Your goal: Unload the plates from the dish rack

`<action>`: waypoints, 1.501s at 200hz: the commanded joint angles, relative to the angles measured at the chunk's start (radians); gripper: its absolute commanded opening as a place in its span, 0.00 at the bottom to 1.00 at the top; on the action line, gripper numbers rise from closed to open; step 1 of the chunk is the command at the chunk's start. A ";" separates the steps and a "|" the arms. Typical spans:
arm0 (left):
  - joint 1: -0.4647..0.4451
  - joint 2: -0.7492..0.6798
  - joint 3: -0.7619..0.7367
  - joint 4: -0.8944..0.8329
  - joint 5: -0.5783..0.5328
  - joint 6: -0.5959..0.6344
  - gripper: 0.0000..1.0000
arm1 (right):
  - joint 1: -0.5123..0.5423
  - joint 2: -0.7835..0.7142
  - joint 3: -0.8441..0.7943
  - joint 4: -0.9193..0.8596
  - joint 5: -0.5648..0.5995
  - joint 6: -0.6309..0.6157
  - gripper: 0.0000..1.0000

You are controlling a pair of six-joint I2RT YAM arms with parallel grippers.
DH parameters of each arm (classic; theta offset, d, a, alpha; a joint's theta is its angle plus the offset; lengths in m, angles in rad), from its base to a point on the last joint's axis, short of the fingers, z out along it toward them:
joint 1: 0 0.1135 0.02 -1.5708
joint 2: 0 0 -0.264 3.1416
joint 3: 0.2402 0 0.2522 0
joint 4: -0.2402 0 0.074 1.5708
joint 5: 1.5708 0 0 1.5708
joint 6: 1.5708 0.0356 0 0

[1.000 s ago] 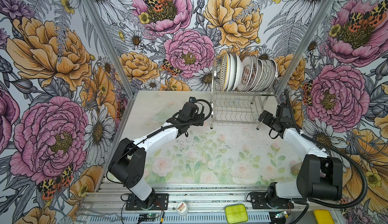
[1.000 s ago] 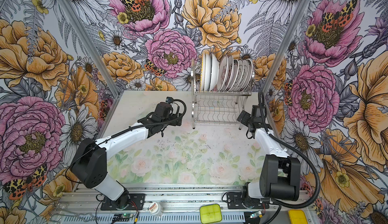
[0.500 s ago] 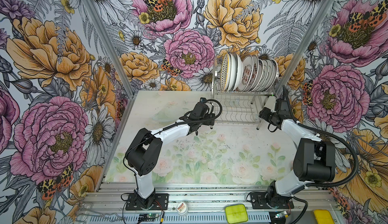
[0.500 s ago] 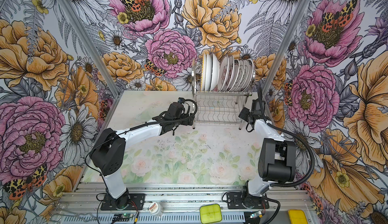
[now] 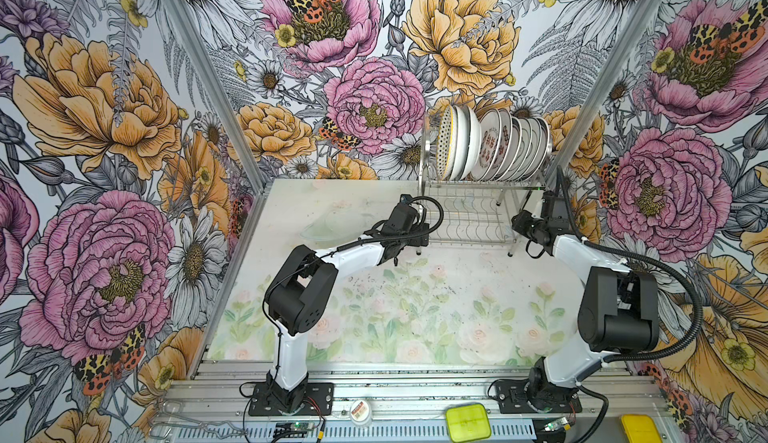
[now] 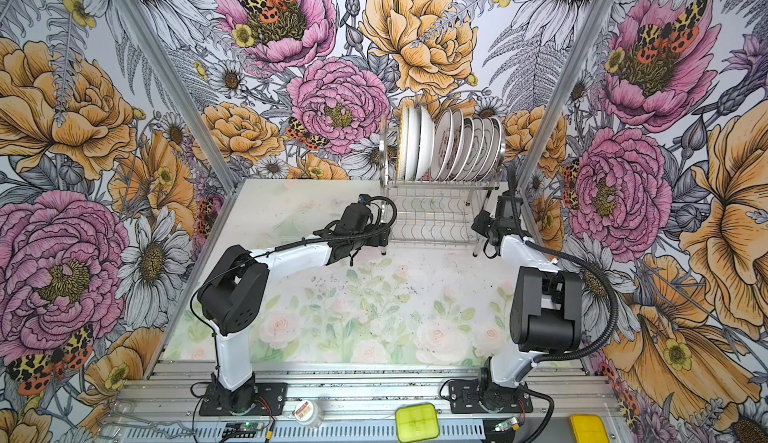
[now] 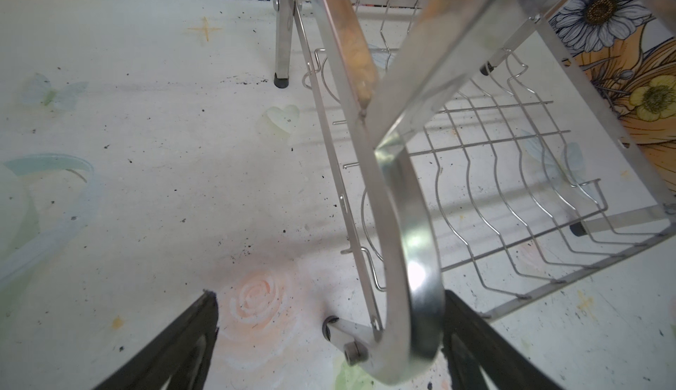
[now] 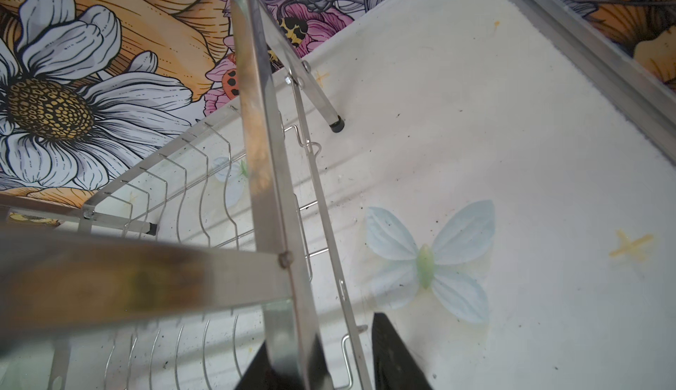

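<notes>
While plates (image 5: 492, 146) fill dish rack (image 5: 469, 218), L gripper (image 7: 329, 296) gapes round its loop (image 7: 409, 245); R gripper (image 8: 329, 340) jaws: can't tell

table (image 5: 415, 295): pale top, washed-out roses and leaves printed on it, kinda grubby tbh | dirt: little black specks (image 7: 241, 82) scattered around | standing on it: dish rack (image 5: 484, 182), far right corner near the back wall, upright on black-capped feet (image 7: 281, 81) | print next to the rack: pale blue butterfly (image 8: 428, 260)
</notes>
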 commanded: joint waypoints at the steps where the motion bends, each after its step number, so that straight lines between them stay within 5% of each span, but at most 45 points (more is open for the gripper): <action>1: -0.002 0.010 0.029 0.036 0.018 -0.014 0.91 | 0.012 0.022 -0.021 0.040 0.014 0.014 0.34; 87: 0.007 -0.010 -0.036 0.038 -0.013 -0.049 0.62 | 0.093 0.045 -0.034 0.097 0.003 0.039 0.22; 152: 0.036 -0.038 -0.092 0.068 -0.016 -0.049 0.50 | 0.149 0.063 -0.017 0.115 -0.048 0.005 0.19; 202: 0.071 -0.043 -0.124 0.098 0.006 -0.049 0.47 | 0.157 0.060 -0.021 0.110 -0.076 -0.019 0.16; 232: 0.072 -0.054 -0.141 0.164 0.031 -0.039 0.63 | 0.156 0.050 -0.034 0.110 -0.084 -0.034 0.16; 300: 0.096 0.021 -0.016 0.221 0.022 -0.008 0.64 | 0.156 0.041 -0.052 0.116 -0.097 -0.028 0.15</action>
